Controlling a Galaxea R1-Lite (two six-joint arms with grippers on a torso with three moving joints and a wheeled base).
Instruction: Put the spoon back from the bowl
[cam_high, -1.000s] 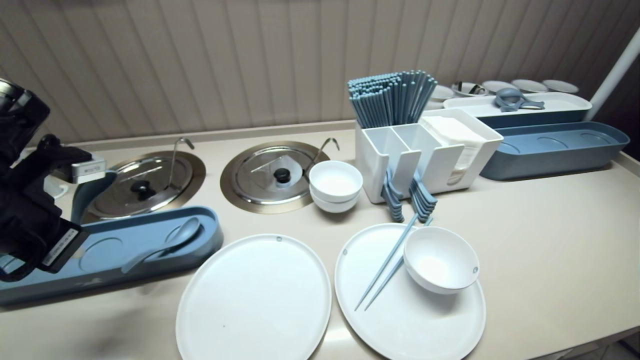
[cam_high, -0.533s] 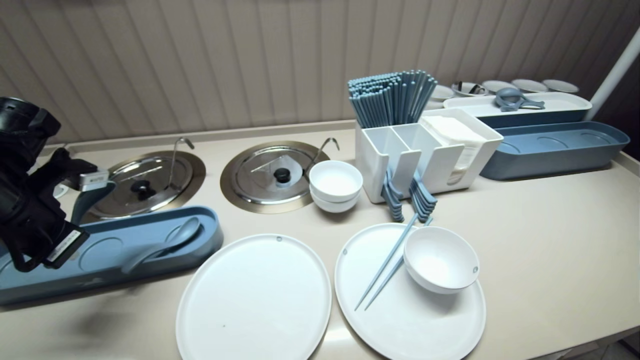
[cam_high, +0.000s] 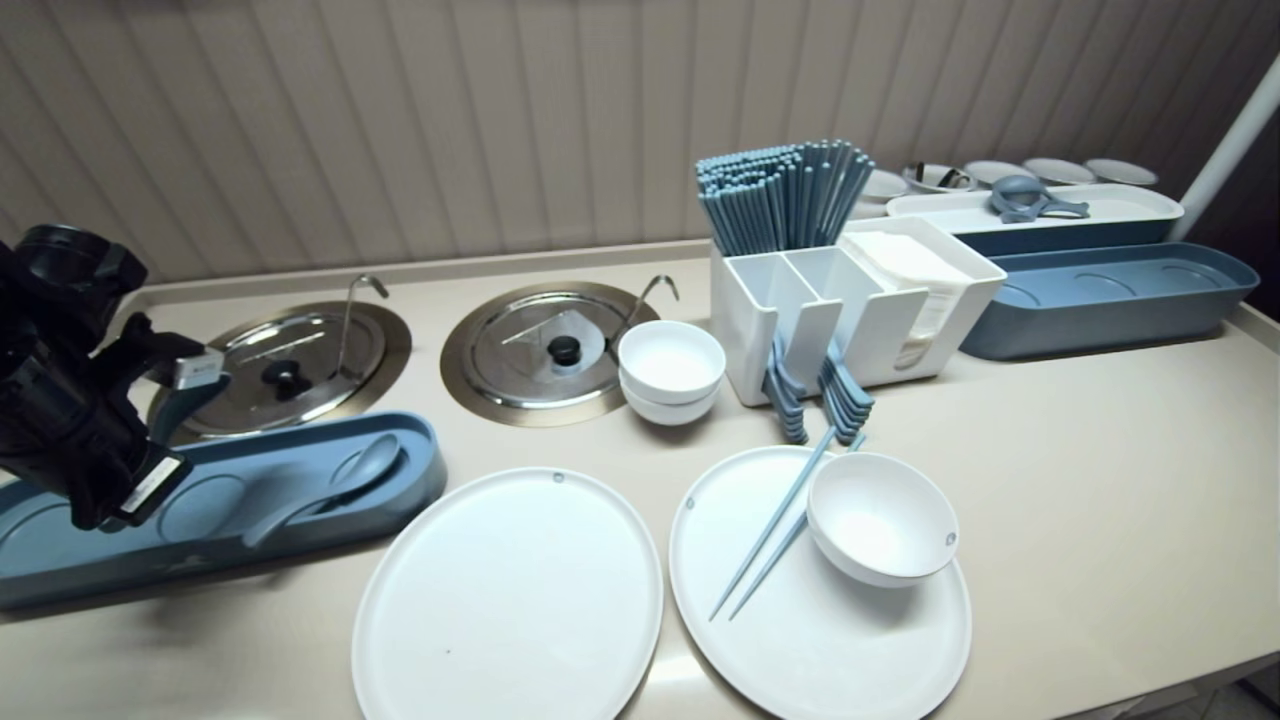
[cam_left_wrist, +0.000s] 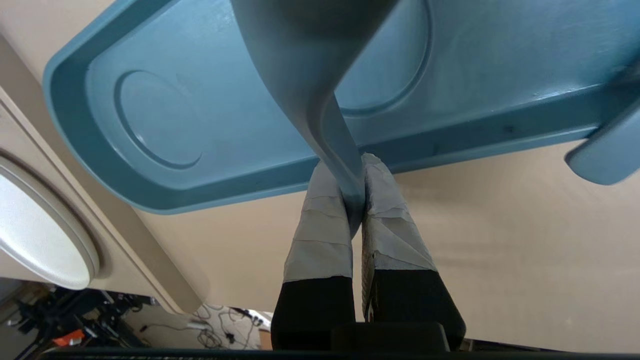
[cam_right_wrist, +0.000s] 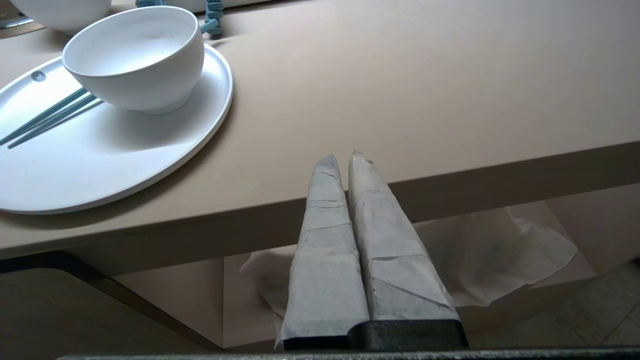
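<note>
Left end effector (cam_left_wrist: 352, 172) shifted inward | clamped on spoon (cam_left_wrist: 300, 70) | over tray (cam_left_wrist: 225, 125) rim | right end effector (cam_right_wrist: 342, 157) together

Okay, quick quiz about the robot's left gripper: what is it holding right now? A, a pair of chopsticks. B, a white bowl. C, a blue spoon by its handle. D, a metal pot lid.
C: in the left wrist view the jaws of the left gripper are pinched on the handle of the blue spoon, which hangs over the blue tray.
</note>
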